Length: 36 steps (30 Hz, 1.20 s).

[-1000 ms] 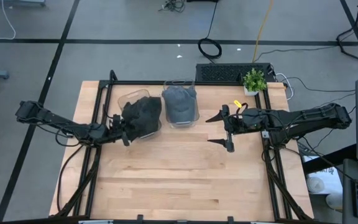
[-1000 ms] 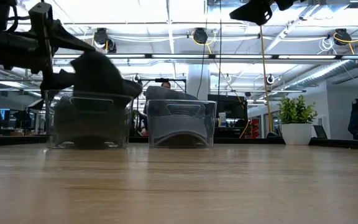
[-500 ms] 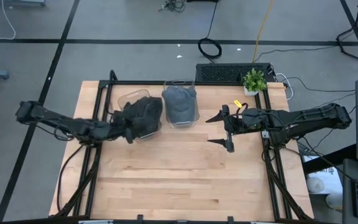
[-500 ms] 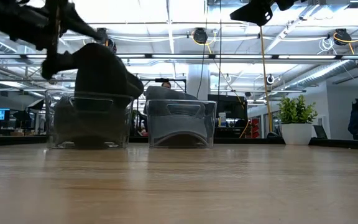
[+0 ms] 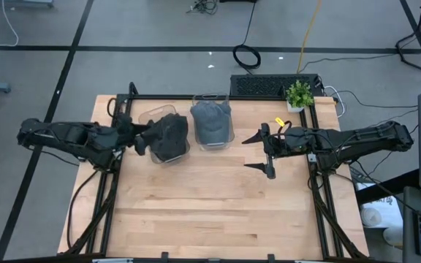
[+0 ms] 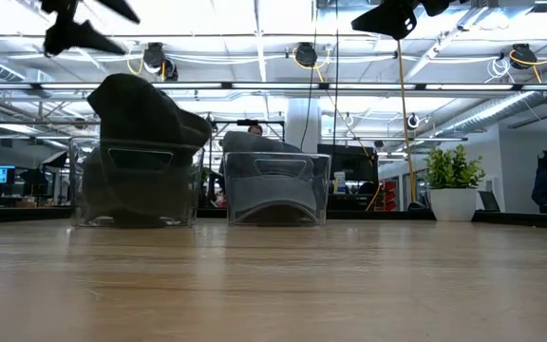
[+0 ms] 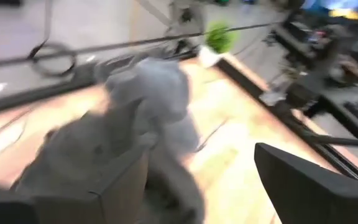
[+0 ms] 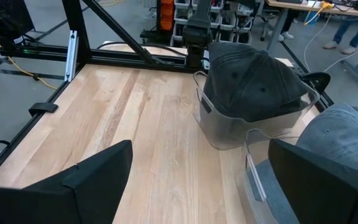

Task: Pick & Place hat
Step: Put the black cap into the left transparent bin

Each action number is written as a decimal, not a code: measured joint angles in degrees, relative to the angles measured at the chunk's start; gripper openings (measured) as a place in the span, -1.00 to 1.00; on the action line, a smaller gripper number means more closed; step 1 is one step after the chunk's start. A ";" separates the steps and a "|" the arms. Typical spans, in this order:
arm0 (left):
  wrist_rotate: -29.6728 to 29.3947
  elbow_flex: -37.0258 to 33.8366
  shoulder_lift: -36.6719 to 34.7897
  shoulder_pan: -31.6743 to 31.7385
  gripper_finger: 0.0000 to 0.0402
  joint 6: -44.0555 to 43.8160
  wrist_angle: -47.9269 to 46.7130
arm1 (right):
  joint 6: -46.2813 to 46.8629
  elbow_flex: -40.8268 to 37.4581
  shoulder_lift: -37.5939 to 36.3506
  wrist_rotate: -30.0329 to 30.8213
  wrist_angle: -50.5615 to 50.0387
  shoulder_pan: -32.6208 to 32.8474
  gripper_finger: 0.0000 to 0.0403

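Note:
A dark hat (image 5: 169, 136) sits crown up in the left clear bin (image 6: 136, 185), bulging above its rim (image 6: 145, 104). A grey hat (image 5: 211, 120) fills the right clear bin (image 6: 275, 188). My left gripper (image 5: 139, 140) is open and touches nothing. It hovers just left of the dark hat, and the low view shows it well above the hat (image 6: 88, 21). Its wrist view is blurred, with both hats ahead of the spread fingers (image 7: 197, 158). My right gripper (image 5: 248, 153) waits open, raised over the table right of the bins (image 8: 199, 149).
The two bins stand side by side near the table's far edge. A potted plant (image 5: 298, 94) stands at the far right corner, with a keyboard (image 5: 269, 85) behind the table. Bare wood (image 5: 210, 204) spreads over the near half. People show in the room beyond.
My left gripper has moved clear of the dark hat. It has risen and drawn back toward the table's left and far side. The hat, tilted over the left bin a second ago, now rests in that bin. The right arm has kept still.

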 joint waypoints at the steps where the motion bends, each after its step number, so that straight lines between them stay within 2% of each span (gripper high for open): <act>1: 0.60 -0.02 0.17 -0.12 0.48 2.73 1.90 | 0.00 0.00 0.00 0.01 0.00 0.00 0.81; 3: 5.29 -0.56 0.79 -0.42 0.45 7.91 6.78 | 0.00 0.00 -0.01 0.01 0.00 0.00 0.81; 5: 13.69 -0.93 2.76 -0.30 0.40 12.57 11.09 | 0.00 0.00 -0.01 0.00 0.00 0.00 0.81; 7: 21.13 -0.94 6.02 -0.66 0.27 17.16 16.38 | 0.00 0.00 -0.01 0.00 -0.02 0.00 0.81; 8: 22.79 -0.94 8.00 -1.25 0.17 18.58 18.44 | 0.00 0.00 0.01 0.00 -0.04 0.00 0.81; 10: 22.76 -0.94 12.46 -2.31 -0.10 19.06 21.24 | 0.00 0.00 -0.01 0.00 -0.04 0.00 0.81; 12: 20.13 -0.94 17.02 -2.24 -0.45 17.73 22.25 | 0.00 0.00 -0.01 0.01 -0.04 0.00 0.81; 14: 17.70 -0.94 21.26 -1.30 -0.81 14.59 20.83 | 0.00 0.00 0.01 0.03 -0.04 0.00 0.81; 15: 17.19 -0.95 23.21 -0.43 -0.90 12.53 19.76 | 0.00 0.00 -0.01 0.04 -0.04 0.00 0.81; 20: 16.30 -0.96 29.63 3.65 -0.96 3.27 12.04 | 0.56 0.00 0.00 0.07 -0.06 0.00 0.81; 24: 11.34 -0.96 30.13 5.20 -0.97 -3.22 3.13 | 1.11 0.00 -0.01 0.09 -0.31 0.00 0.81; 27: 8.92 -0.96 28.44 5.63 -0.98 -4.73 -0.69 | 1.11 0.00 -0.01 0.10 -0.42 0.00 0.81; 30: 8.91 -0.96 27.49 6.67 -0.98 -5.09 -4.51 | 1.10 0.00 0.01 0.12 -0.39 0.00 0.81; 36: 9.02 -0.96 30.18 9.81 -0.99 -6.03 -11.98 | 1.01 0.00 0.00 0.15 -0.35 0.00 0.81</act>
